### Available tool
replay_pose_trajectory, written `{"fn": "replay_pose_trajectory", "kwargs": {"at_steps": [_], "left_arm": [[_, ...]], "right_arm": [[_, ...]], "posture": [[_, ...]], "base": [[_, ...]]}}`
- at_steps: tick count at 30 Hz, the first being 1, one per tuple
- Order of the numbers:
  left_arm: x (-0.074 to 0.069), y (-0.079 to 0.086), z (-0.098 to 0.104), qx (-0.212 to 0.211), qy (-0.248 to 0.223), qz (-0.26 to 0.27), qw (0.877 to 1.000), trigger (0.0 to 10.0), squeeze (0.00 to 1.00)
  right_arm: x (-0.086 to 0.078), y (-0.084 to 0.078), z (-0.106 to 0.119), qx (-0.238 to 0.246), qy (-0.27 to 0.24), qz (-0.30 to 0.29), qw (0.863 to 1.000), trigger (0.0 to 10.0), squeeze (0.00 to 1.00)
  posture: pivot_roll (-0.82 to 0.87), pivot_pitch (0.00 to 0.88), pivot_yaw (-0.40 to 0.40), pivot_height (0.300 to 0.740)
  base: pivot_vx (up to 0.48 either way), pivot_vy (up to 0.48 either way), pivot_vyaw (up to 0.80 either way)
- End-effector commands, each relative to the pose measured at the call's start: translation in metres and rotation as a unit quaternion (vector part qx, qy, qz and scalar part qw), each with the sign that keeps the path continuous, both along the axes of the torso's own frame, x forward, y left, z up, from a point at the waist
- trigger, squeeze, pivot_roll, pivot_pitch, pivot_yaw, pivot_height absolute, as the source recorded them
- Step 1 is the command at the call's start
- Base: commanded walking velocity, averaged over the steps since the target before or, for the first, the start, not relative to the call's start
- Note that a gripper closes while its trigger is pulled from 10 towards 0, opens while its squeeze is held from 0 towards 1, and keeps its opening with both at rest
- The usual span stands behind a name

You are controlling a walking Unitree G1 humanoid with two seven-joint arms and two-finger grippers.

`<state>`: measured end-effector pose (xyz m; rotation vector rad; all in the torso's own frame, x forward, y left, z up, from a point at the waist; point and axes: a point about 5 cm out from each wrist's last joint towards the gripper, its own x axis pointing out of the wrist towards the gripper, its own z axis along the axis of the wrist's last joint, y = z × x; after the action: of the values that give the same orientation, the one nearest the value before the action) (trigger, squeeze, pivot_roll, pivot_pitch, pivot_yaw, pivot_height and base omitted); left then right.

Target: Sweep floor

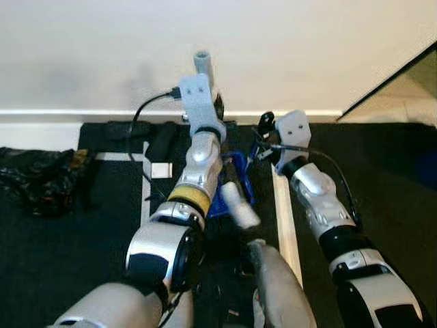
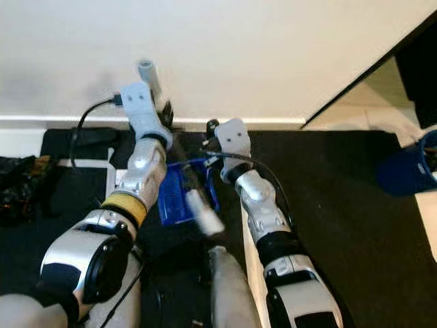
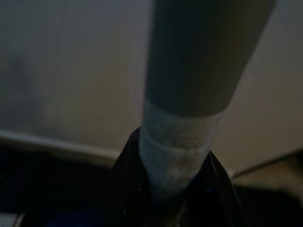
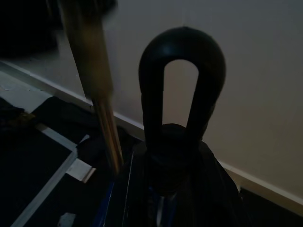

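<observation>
My left gripper (image 1: 216, 108) is raised near the wall and shut on the grey broom handle (image 1: 202, 61), which stands upright. The left wrist view shows the taped part of the handle (image 3: 175, 151) between the black fingers (image 3: 129, 158). My right gripper (image 1: 263, 127) is shut on the black loop handle of the dustpan (image 4: 182, 71), just right of the broom. The blue dustpan (image 2: 175, 195) lies on the dark floor between my two arms. In the right wrist view the broom handle (image 4: 102, 109) is blurred.
A white wall with a white baseboard (image 1: 68, 115) stands close ahead. Pale tape lines (image 1: 285, 219) cross the black floor mat (image 1: 68, 253). A crumpled black bag (image 1: 34, 181) lies at the left. A blue bin (image 2: 410, 167) stands at the right, by a dark edge (image 1: 403, 75).
</observation>
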<state>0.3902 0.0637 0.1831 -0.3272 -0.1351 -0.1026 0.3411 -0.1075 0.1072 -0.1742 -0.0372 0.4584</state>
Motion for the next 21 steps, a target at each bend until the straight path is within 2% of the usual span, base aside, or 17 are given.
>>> {"fn": "replay_pose_trajectory", "kwargs": {"at_steps": [1,3,4,5,6,7,8,9,10,11,12,13,14,15,18,19,21], "left_arm": [[-0.013,-0.062,0.017,-0.079,-0.006,-0.082,0.994,10.0,0.0],[-0.013,-0.063,0.024,-0.056,-0.027,-0.102,0.993,10.0,0.0],[-0.012,-0.059,0.023,-0.015,-0.037,-0.122,0.992,10.0,0.0],[-0.012,-0.059,0.023,-0.015,-0.037,-0.122,0.992,10.0,0.0],[-0.012,-0.056,0.02,0.016,-0.041,-0.139,0.989,10.0,0.0],[-0.012,-0.052,0.015,0.049,-0.04,-0.159,0.985,10.0,0.0],[-0.013,-0.043,0.006,0.114,-0.039,-0.194,0.974,10.0,0.0],[-0.015,-0.039,0.001,0.146,-0.038,-0.209,0.966,10.0,0.0],[-0.015,-0.039,0.001,0.146,-0.038,-0.209,0.966,10.0,0.0],[-0.016,-0.029,-0.006,0.187,-0.036,-0.223,0.956,10.0,0.0],[-0.016,-0.029,-0.006,0.187,-0.036,-0.223,0.956,10.0,0.0],[-0.019,0.006,-0.017,0.274,-0.028,-0.24,0.931,10.0,0.0],[-0.021,0.022,-0.02,0.299,-0.02,-0.242,0.923,10.0,0.0],[-0.021,0.022,-0.02,0.299,-0.02,-0.242,0.923,10.0,0.0],[-0.025,0.06,-0.017,0.343,-0.004,-0.241,0.908,10.0,0.0],[-0.025,0.06,-0.017,0.343,-0.004,-0.241,0.908,10.0,0.0],[-0.028,0.083,-0.011,0.358,0.007,-0.236,0.903,10.0,0.0]], "right_arm": [[-0.036,-0.015,-0.081,-0.037,0.189,-0.026,0.981,10.0,0.0],[-0.038,-0.015,-0.083,-0.037,0.191,-0.027,0.981,10.0,0.0],[-0.039,-0.015,-0.084,-0.036,0.192,-0.028,0.98,10.0,0.0],[-0.039,-0.015,-0.084,-0.036,0.192,-0.028,0.98,10.0,0.0],[-0.04,-0.015,-0.085,-0.035,0.194,-0.029,0.98,10.0,0.0],[-0.04,-0.014,-0.085,-0.034,0.195,-0.029,0.98,10.0,0.0],[-0.041,-0.013,-0.086,-0.032,0.197,-0.029,0.979,10.0,0.0],[-0.041,-0.013,-0.087,-0.031,0.198,-0.029,0.979,10.0,0.0],[-0.041,-0.013,-0.087,-0.031,0.198,-0.029,0.979,10.0,0.0],[-0.041,-0.012,-0.087,-0.03,0.2,-0.028,0.979,10.0,0.0],[-0.041,-0.012,-0.087,-0.03,0.2,-0.028,0.979,10.0,0.0],[-0.042,-0.01,-0.088,-0.028,0.203,-0.027,0.978,10.0,0.0],[-0.042,-0.009,-0.089,-0.027,0.204,-0.026,0.978,10.0,0.0],[-0.042,-0.009,-0.089,-0.027,0.204,-0.026,0.978,10.0,0.0],[-0.043,-0.008,-0.09,-0.026,0.209,-0.024,0.977,10.0,0.0],[-0.043,-0.008,-0.09,-0.026,0.209,-0.024,0.977,10.0,0.0],[-0.044,-0.008,-0.092,-0.026,0.212,-0.022,0.977,10.0,0.0]], "posture": [[-0.02,0.367,-0.121,0.74],[-0.01,0.365,-0.111,0.74],[0.0,0.36,-0.108,0.74],[0.0,0.36,-0.108,0.74],[0.0,0.359,-0.107,0.74],[0.0,0.358,-0.106,0.74],[0.01,0.358,-0.105,0.74],[0.01,0.358,-0.105,0.74],[0.01,0.358,-0.105,0.74],[0.02,0.357,-0.106,0.74],[0.02,0.357,-0.106,0.74],[0.02,0.355,-0.106,0.74],[0.02,0.355,-0.106,0.74],[0.02,0.355,-0.106,0.74],[0.04,0.348,-0.113,0.74],[0.04,0.348,-0.113,0.74],[0.04,0.347,-0.121,0.74]], "base": [[0.0,0.0,0.0],[0.0,0.0,0.0],[0.0,0.0,0.0],[0.0,0.0,0.0],[0.0,0.0,0.0],[0.0,0.0,0.0],[0.0,0.0,0.0],[0.0,0.0,0.0],[0.0,0.0,0.0],[0.0,0.0,0.0],[0.0,0.0,0.0],[0.0,0.0,0.0],[0.0,0.0,0.0],[0.0,0.0,0.0],[0.0,0.0,0.0],[0.0,0.0,0.0],[0.0,0.0,0.0]]}}
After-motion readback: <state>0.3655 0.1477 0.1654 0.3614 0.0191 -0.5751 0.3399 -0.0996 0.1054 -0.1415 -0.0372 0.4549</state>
